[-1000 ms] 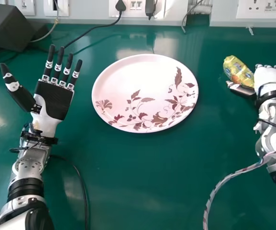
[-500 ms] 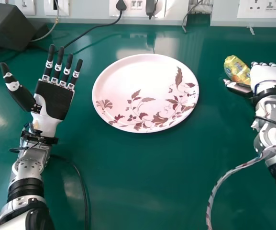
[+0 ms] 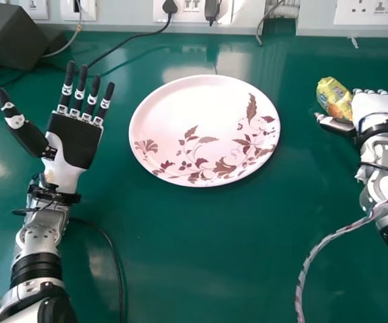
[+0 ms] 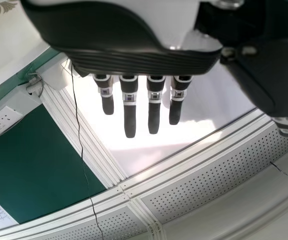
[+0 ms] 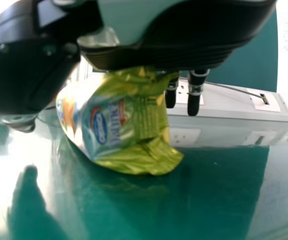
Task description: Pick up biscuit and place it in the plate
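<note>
"Right hand [image 3: 382, 109]?"

"Bent partway, biscuit [image 3: 335, 101] between fingers and thumb, to the right of plate [image 3: 194, 111]. Firmness of grip: cannot tell."

"Why so held?"

"Presumably to trap biscuit against palm for carrying leftward onto plate."

"Left hand [image 3: 76, 141]?"

"Spread straight, left of plate; apparently idle, kept off the route."

"Obstructions?"

"Cable [image 3: 314, 253], near and right of plate: might drag across during transfer. Box [image 3: 9, 33], beyond plate to the left: unlikely to interfere."
</note>
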Tool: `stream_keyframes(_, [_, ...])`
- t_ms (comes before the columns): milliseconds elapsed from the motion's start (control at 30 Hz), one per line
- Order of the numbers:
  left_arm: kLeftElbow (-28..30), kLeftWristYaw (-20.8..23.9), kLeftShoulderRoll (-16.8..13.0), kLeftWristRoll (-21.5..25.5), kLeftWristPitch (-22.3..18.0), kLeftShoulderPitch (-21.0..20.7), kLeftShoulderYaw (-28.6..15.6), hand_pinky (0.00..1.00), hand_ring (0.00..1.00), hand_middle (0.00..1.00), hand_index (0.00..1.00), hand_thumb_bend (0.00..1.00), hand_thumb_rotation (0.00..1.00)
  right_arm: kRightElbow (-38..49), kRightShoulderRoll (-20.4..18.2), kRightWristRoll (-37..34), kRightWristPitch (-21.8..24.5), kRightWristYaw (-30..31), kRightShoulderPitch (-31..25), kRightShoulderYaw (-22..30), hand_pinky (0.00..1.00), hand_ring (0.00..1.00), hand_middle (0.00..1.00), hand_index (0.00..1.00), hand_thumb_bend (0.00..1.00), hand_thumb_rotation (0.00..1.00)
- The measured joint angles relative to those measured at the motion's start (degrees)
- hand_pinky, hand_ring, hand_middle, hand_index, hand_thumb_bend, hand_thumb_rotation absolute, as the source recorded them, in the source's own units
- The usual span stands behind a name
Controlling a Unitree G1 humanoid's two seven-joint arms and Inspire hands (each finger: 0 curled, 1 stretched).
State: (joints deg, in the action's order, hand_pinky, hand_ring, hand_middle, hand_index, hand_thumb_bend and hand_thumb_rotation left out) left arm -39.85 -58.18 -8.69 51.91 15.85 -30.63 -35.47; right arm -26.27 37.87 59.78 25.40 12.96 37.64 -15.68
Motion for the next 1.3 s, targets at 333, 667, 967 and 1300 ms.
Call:
stream_keyframes(333, [1.6,0.0,0.1,1.5,1.9,0.7,-0.1,0.92,0.8,0.85,0.92,0.99,0.63,-4.9,1.0,-0.5,-0.9,-0.6,2.8,-2.6,0.93,0.97,1.0,1.0,0.9,0.73])
stream_keyframes(667, [2.7,-0.3,0.3,3.0,1.9,1.5,-0.2,0.93,0.85,0.86,0.92,1.0,0.6,-11.4,1.2,-2.9,-2.4,-3.8,5.5,-3.7,0.86,0.94,1.0,1.0,0.91,0.69])
stream_keyframes(967, [3.0,-0.3,0.3,3.4,2.7,1.8,-0.2,0.96,0.84,0.86,0.9,1.0,0.57,-12.2,2.1,-4.8,-2.8,-5.0,5.7,-4.1,0.69,0.83,0.96,1.0,0.84,0.6])
stream_keyframes(1300, [2.9,0.6,0.1,5.9,7.2,1.7,-0.8,0.97,0.85,0.85,0.91,0.99,0.57,-11.2,3.2,-5.5,-2.8,-4.1,5.4,-4.7,0.51,0.7,0.94,1.0,0.66,0.4])
